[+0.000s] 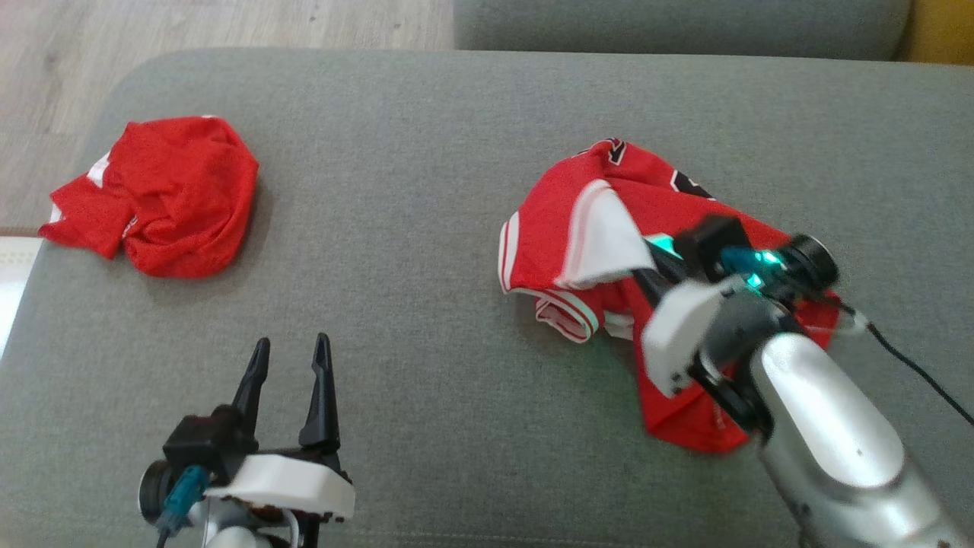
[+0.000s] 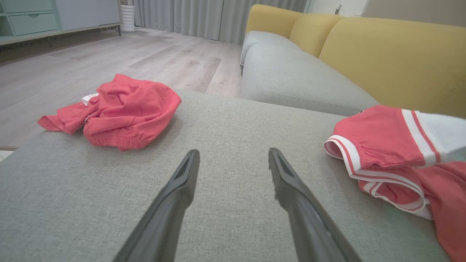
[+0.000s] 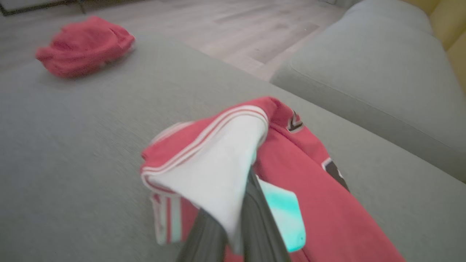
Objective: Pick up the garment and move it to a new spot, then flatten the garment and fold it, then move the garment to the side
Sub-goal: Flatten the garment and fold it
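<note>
Pinching the garment [image 1: 578, 221] by its white fold, mid-right on the cushion [image 1: 426, 228], we are clamping our right gripper [image 3: 250, 182] shut | left gripper [image 1: 293, 350] hanging open, empty | red bundle [image 1: 175, 198] lying far left.

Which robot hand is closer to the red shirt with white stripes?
The right. The right gripper is shut on the striped shirt at its white fold. The left gripper is open over the grey cushion, off to the left, not touching it.
</note>
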